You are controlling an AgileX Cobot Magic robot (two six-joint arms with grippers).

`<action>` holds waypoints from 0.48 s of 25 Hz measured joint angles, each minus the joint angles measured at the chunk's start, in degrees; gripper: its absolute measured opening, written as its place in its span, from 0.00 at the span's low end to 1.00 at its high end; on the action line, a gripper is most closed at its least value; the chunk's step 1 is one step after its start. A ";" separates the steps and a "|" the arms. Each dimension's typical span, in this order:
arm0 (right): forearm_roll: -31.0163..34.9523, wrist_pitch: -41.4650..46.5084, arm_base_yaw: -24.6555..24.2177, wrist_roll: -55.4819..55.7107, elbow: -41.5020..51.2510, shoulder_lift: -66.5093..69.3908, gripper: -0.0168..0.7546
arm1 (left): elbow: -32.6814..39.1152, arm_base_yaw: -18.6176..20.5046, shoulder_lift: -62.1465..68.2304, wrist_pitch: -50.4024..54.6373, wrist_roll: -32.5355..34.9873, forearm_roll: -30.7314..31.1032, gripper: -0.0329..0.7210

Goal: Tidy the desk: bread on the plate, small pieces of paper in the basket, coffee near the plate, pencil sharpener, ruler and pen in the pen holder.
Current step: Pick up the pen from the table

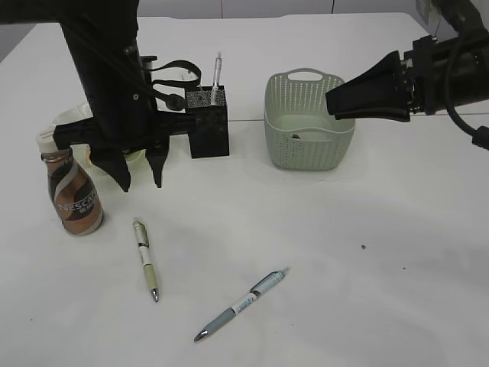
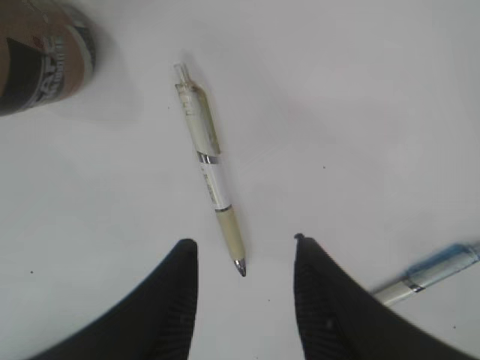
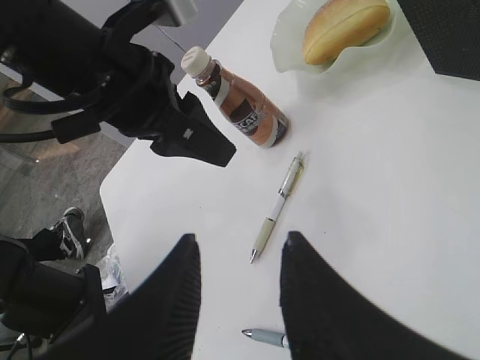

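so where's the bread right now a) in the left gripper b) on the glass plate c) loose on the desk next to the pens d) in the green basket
b: the right wrist view shows the bread lying on the pale green plate, behind the coffee bottle, while both pens lie loose on the desk.

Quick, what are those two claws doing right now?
Left gripper: open, empty, above the cream pen.
Right gripper: open, holding nothing.
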 joint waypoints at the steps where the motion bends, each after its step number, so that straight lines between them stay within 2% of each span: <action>1: 0.00 0.00 0.00 0.00 0.00 0.00 0.36 | 0.00 0.21 0.39 0.00 -0.20 0.13 0.46; 12: 0.00 0.00 0.00 0.92 0.00 -0.85 0.36 | 0.00 0.66 5.20 -0.10 -1.33 0.40 0.46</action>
